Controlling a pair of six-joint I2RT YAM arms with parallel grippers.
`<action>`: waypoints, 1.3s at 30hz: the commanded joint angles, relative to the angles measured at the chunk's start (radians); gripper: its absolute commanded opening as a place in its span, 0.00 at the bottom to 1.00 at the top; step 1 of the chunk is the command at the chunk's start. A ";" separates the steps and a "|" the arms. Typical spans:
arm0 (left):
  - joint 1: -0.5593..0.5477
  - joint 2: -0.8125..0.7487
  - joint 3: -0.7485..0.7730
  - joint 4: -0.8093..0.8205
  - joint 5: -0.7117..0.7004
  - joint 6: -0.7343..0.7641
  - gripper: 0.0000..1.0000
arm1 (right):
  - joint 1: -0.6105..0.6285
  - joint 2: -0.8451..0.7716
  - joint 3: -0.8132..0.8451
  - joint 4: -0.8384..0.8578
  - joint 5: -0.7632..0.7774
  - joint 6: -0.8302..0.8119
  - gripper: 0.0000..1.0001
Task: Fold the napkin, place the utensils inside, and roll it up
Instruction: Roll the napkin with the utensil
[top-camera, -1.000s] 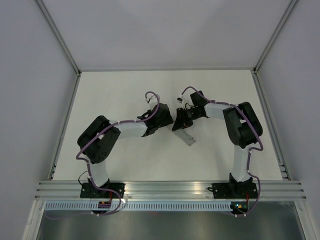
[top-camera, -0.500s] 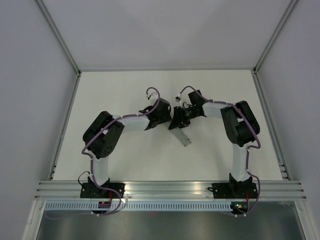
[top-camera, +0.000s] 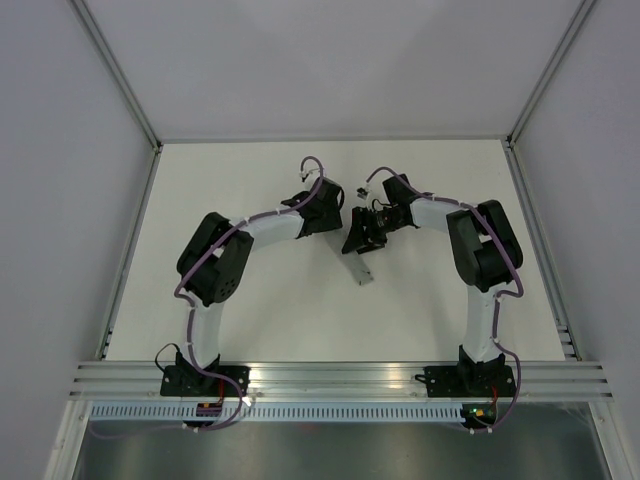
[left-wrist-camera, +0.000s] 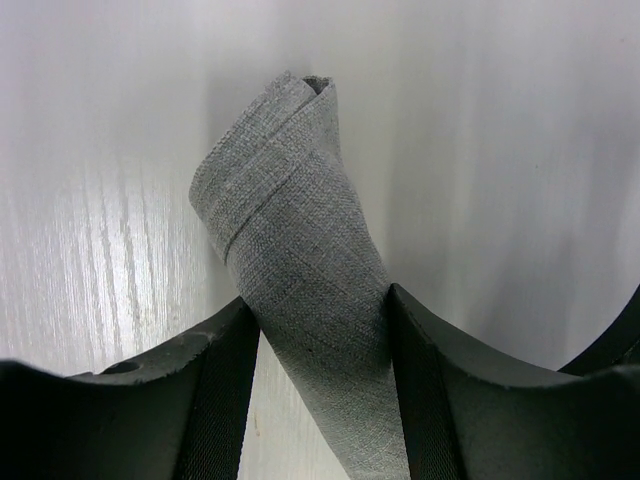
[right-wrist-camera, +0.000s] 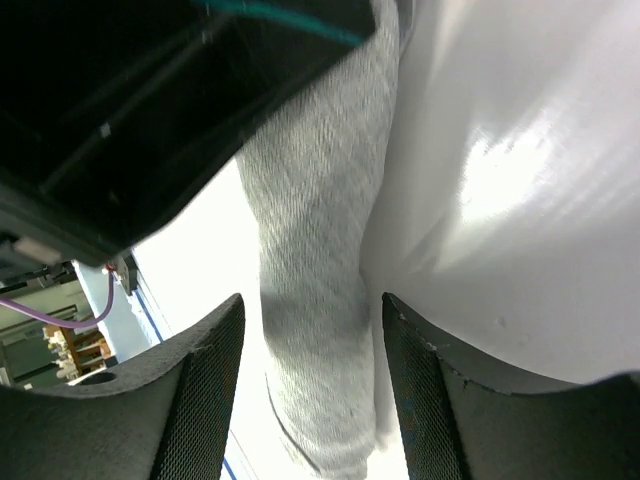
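napkin (left-wrist-camera: 300, 250): rolled into a tight grey tube, lying flat near the middle of the table (top-camera: 250, 310) | left claw (left-wrist-camera: 320, 310): looks clamped on the napkin, a finger pressed to each side | right claw (right-wrist-camera: 312, 320): released, fingers straddling the napkin, a slim gap either side

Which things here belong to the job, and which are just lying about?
Job: napkin, rolled up; left gripper and right gripper, both straddling it. No utensils in sight.
Just there: table; metal rail along its near edge.
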 joint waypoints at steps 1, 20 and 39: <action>0.014 0.037 0.089 -0.067 0.053 0.098 0.58 | -0.013 -0.010 0.035 -0.039 -0.020 0.005 0.63; 0.042 0.226 0.431 -0.286 0.222 0.377 0.57 | -0.062 -0.056 0.024 -0.074 -0.070 -0.032 0.64; 0.042 0.287 0.580 -0.346 0.254 0.476 0.64 | -0.099 -0.074 0.001 -0.065 -0.044 -0.044 0.63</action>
